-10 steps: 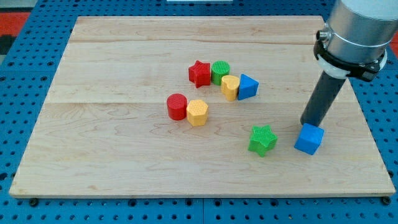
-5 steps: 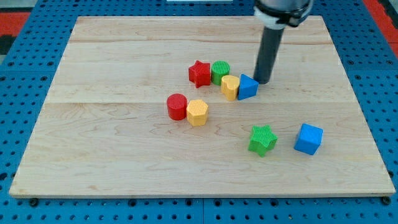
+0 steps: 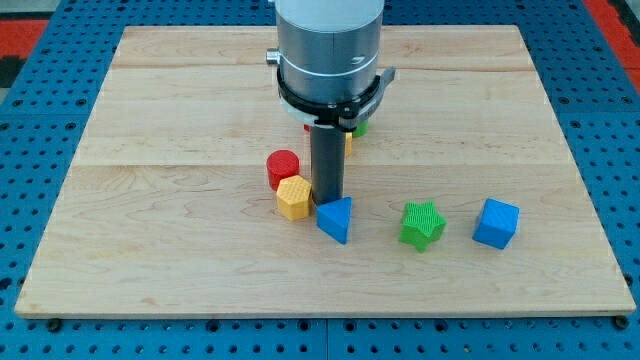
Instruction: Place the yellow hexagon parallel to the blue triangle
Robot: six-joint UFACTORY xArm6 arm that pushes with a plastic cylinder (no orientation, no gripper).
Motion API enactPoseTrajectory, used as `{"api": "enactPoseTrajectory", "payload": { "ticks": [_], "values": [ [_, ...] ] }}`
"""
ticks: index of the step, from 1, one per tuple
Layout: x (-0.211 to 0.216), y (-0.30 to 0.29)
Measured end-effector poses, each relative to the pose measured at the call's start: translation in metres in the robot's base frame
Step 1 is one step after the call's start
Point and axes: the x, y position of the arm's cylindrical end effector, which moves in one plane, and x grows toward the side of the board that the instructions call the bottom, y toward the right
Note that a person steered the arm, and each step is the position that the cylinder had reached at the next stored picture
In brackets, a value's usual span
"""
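The yellow hexagon lies near the board's middle, touching the red cylinder above it. The blue triangle lies just to the hexagon's right and a little lower. My tip stands between them, at the triangle's upper edge and against the hexagon's right side. The rod and the arm's body hide the blocks behind them.
A green star and a blue cube lie to the triangle's right. Slivers of a red block, a green block and a yellow block peek out from behind the arm. The wooden board sits on a blue pegboard.
My tip swept from the blue cube to the blue triangle, then down-left, pushing the triangle to beside the yellow hexagon. The hexagon shifted down-left a little.
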Motion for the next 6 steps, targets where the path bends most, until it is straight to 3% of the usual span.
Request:
{"api": "enactPoseTrajectory", "payload": {
  "ticks": [2,5,6],
  "values": [
    [-0.008,0.0],
    [-0.03,-0.08],
    [-0.005,-0.116]
  ]
}}
